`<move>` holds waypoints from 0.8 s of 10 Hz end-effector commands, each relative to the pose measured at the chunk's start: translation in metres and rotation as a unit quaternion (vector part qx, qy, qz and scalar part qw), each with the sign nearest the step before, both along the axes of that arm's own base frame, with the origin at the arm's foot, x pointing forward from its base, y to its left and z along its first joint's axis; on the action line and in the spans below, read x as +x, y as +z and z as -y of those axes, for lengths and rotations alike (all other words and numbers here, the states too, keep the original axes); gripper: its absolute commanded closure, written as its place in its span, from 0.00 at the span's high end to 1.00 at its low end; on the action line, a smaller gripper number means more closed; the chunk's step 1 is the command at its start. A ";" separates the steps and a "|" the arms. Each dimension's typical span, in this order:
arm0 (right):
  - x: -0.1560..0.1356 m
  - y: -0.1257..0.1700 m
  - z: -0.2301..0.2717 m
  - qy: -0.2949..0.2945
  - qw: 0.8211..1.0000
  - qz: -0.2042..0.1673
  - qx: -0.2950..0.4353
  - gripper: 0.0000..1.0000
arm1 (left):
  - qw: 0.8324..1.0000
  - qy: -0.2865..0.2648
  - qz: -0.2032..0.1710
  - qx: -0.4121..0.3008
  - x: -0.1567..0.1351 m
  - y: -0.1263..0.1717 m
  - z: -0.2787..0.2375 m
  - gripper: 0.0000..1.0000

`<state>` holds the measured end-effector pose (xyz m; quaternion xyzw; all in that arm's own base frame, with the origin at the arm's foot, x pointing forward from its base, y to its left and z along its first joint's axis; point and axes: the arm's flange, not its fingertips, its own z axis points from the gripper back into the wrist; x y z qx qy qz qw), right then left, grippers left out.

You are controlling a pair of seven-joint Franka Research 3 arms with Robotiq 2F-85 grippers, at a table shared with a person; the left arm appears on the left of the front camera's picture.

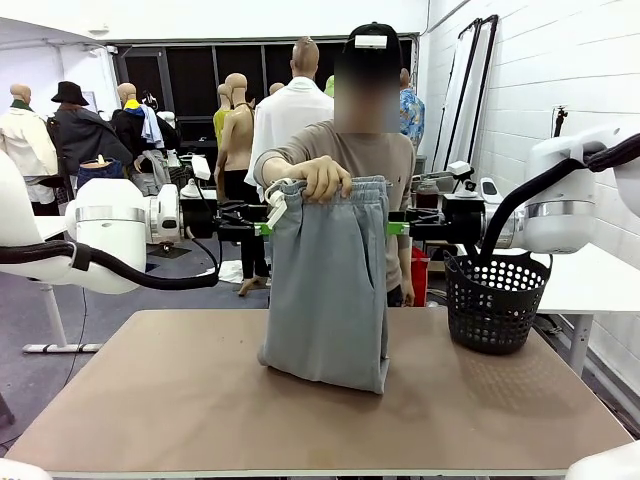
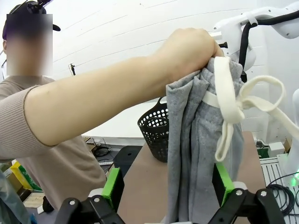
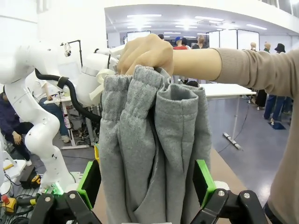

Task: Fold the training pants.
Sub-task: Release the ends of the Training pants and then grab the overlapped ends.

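A person's hand point(image 1: 322, 178) holds the light grey training pants point(image 1: 328, 290) up by the bunched waistband, and the lower end rests on the table. The white drawstring point(image 2: 231, 107) dangles beside that hand. My left gripper point(image 1: 263, 229) is at the pants' left edge just under the waistband. In the left wrist view it point(image 2: 168, 186) is open, with the grey fabric point(image 2: 196, 149) hanging between the green pads. My right gripper point(image 1: 397, 228) is at the right edge at the same height. It point(image 3: 147, 184) is open too, its fingers standing either side of the pants point(image 3: 149, 140).
A black mesh basket point(image 1: 497, 300) stands at the back right of the brown table point(image 1: 150, 400). The person stands right behind the far edge. A white table point(image 1: 595, 270) lies beyond the basket.
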<state>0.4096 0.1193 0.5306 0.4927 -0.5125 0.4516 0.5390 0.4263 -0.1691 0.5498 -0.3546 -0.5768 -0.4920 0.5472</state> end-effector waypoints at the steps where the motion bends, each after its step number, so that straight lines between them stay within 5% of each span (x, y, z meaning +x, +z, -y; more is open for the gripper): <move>1: -0.010 -0.001 -0.009 -0.025 1.000 0.015 0.000 1.00 | 1.000 -0.010 -0.006 0.003 0.005 0.004 0.006 1.00; 8: -0.024 -0.001 -0.023 -0.015 1.000 -0.008 -0.011 1.00 | 1.000 -0.018 -0.009 0.001 0.008 0.005 0.011 1.00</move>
